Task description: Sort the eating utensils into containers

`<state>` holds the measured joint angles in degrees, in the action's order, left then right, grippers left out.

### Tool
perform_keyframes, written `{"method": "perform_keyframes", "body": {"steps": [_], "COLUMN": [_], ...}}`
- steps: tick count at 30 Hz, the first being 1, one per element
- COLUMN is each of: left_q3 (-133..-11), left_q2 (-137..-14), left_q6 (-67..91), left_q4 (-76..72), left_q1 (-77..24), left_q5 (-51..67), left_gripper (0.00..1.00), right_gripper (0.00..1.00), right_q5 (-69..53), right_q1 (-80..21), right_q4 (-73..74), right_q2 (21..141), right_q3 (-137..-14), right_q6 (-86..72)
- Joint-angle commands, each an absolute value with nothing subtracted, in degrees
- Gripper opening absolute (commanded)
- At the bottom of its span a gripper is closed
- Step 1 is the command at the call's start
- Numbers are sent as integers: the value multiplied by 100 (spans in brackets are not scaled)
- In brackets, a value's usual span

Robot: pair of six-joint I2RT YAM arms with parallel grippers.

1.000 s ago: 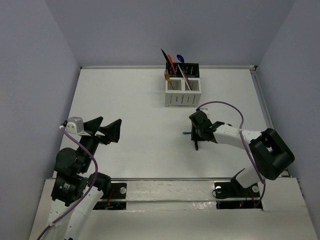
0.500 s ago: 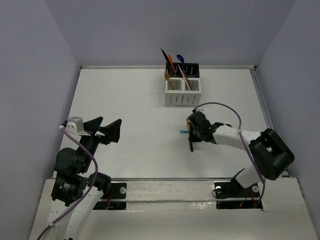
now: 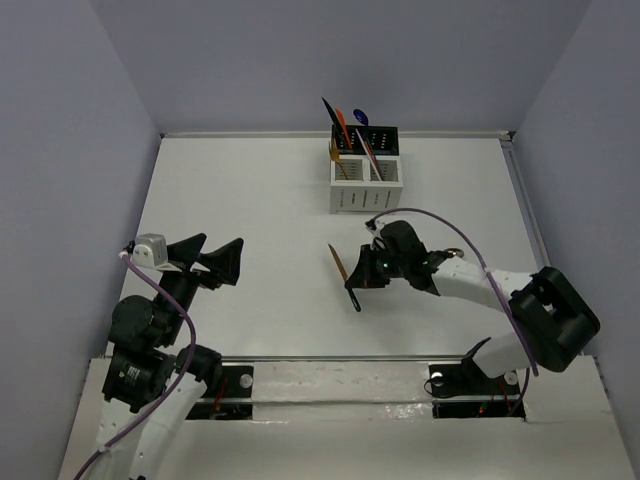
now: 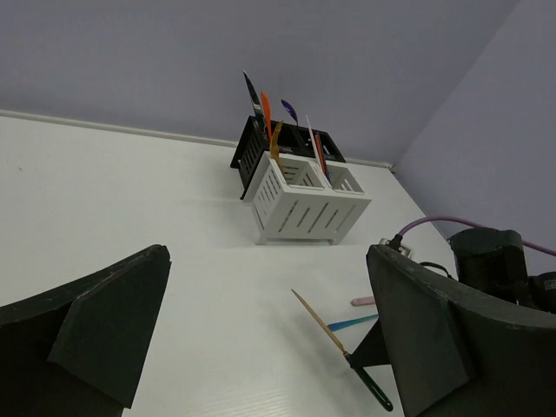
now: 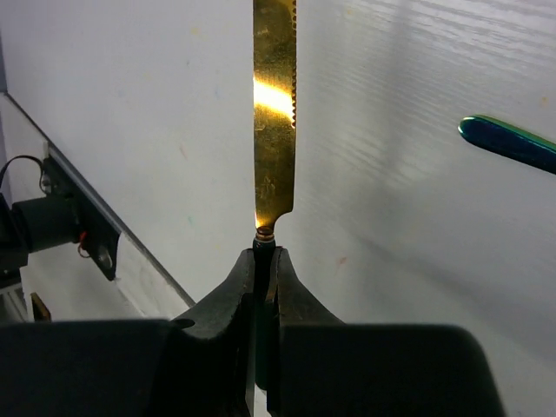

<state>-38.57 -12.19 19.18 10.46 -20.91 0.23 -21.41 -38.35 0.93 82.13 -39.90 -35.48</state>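
My right gripper (image 3: 354, 278) is shut on the dark handle of a gold-bladed knife (image 3: 338, 260) and holds it tilted above the table, blade pointing up and left. The right wrist view shows the gold knife (image 5: 275, 113) with its handle clamped between the fingertips (image 5: 291, 291). A blue utensil (image 5: 508, 143) lies on the table beside it, and the left wrist view shows a pink one (image 4: 363, 301) next to it. The containers (image 3: 366, 184) stand at the back with several utensils (image 3: 343, 125) upright in them. My left gripper (image 3: 212, 262) is open and empty at the left.
Purple cable (image 3: 445, 215) loops over the right arm. The table's raised back edge (image 3: 250, 134) runs behind the containers. In the left wrist view my own fingers (image 4: 87, 339) frame the knife (image 4: 334, 343) and the containers (image 4: 300, 204).
My right gripper has lifted the gold knife off the table and carried it left, the blade swinging up. The left arm has not moved.
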Motion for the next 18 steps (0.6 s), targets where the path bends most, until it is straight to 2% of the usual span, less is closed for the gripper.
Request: {"method": "perform_keyframes", "body": {"steps": [1,5,9,18], "left_q3": [-3841,-3841,-3832,-3823], "left_q2": [-1178,-1204,-1257,-1362], "left_q6": [1890,1898,1890,1890], "left_q4": [853,844,853,861], "left_q1": [-2118,-2118,-2118,-2066], "left_q5": [53,53,53,53], "left_gripper": [99,99,99,99], "right_gripper": [0,0,0,0], "right_q5": [-2865,-2383,-1759,-27], "right_q1": [-3911,-3911,-3911,-3859], "right_q4": [-1018,-1231,-1169,-1458], "right_q2": [7937,7410,7225,8647], "right_q3": [-3850,-4147,-4947,-7205], "right_q6": [-3718,-3446,-2902,-1390]}}
